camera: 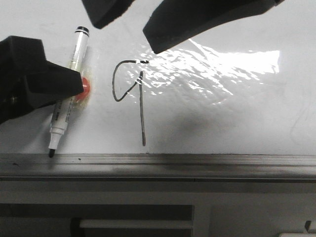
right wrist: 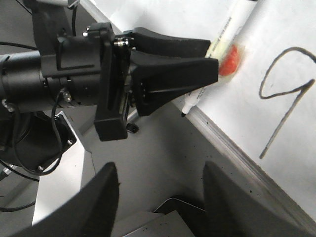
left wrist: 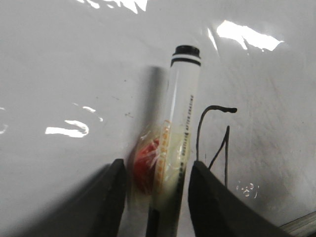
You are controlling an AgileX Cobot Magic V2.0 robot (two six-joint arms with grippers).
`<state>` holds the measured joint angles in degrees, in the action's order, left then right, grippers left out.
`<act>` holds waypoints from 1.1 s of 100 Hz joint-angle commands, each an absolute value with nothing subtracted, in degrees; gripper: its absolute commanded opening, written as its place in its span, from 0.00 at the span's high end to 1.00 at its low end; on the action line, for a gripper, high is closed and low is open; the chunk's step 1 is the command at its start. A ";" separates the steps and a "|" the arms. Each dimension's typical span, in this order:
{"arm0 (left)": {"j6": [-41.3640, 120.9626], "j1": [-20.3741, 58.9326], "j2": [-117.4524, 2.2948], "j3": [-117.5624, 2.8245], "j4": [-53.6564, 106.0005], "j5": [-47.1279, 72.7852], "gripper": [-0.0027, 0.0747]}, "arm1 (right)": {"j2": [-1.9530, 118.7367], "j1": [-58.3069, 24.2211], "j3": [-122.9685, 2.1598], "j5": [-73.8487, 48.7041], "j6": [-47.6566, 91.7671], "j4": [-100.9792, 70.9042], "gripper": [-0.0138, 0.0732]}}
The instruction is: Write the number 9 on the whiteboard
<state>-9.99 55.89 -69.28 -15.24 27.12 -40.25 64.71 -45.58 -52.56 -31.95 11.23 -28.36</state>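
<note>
The number 9 (camera: pixel 132 96) stands drawn mid-whiteboard (camera: pixel 237 123), just beside the left hand (camera: pixel 54 89), which is open around the marker (camera: pixel 66 94) with its tip down near the grey ledge (camera: pixel 197 160). Any drift toward the figure could smear wet ink or add a stray stroke. The right hand (right wrist: pixel 158 197) hangs off the board, fingers apart and empty.

Front view close on whiteboard (camera: pixel 222 118), wrist views share it
</note>
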 commanded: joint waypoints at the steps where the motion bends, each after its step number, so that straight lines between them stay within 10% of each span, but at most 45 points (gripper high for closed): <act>1: -10.30 56.09 -66.79 -16.53 26.41 -44.47 0.58 | 63.77 -45.67 -54.41 -29.33 11.89 -29.57 0.57; 17: -8.19 56.09 -60.96 -16.24 24.01 -44.11 0.59 | 61.47 -45.67 -52.15 -25.42 11.89 -27.70 0.92; 35: 0.00 56.09 -51.44 -14.77 23.79 -43.87 0.64 | 54.55 -45.67 -45.95 -18.93 11.99 -23.99 0.91; 59: 4.24 56.09 -36.96 -11.32 23.79 -37.16 0.99 | 38.57 -45.67 -31.75 -7.78 14.93 -17.30 0.91; 110: 10.03 56.09 -17.57 -4.01 23.79 -19.41 0.99 | 6.63 -45.67 -12.14 -3.18 15.05 -17.19 0.91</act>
